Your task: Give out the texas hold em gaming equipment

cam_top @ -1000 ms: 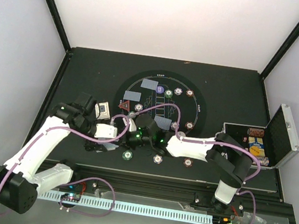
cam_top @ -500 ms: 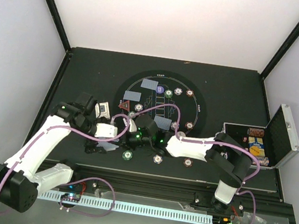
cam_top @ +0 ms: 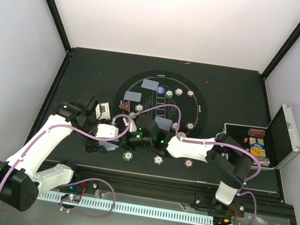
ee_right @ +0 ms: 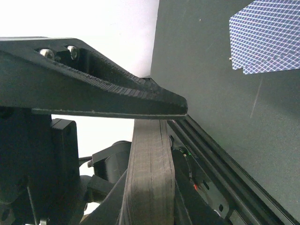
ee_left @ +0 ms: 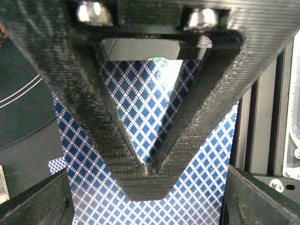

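Blue-backed playing cards (cam_top: 150,84) lie on the round black mat (cam_top: 201,106), along with striped chips (cam_top: 169,94), a purple disc (cam_top: 160,90) and a red triangle (cam_top: 124,106). More chips (cam_top: 158,159) sit along the mat's near rim. My left gripper (cam_top: 99,144) is around the blue diamond-backed deck that my right gripper holds above the table. Its fingers (ee_left: 33,201) stand apart on either side of the deck, open. My right gripper (cam_top: 135,137) is shut on this deck of cards (ee_right: 150,178), seen edge-on under the upper finger (ee_right: 117,89).
An open silver-edged black case (cam_top: 280,139) holding chips stands at the right. The black front rail (ee_left: 262,117) runs close beside the left gripper. A card's corner (ee_left: 56,165) shows to the left. Two overlapping cards (ee_right: 267,37) lie on the mat beyond the right gripper.
The left wrist's jaws stand wider than a second ago. The deck beneath stays held up in my right gripper. The right arm has not moved.
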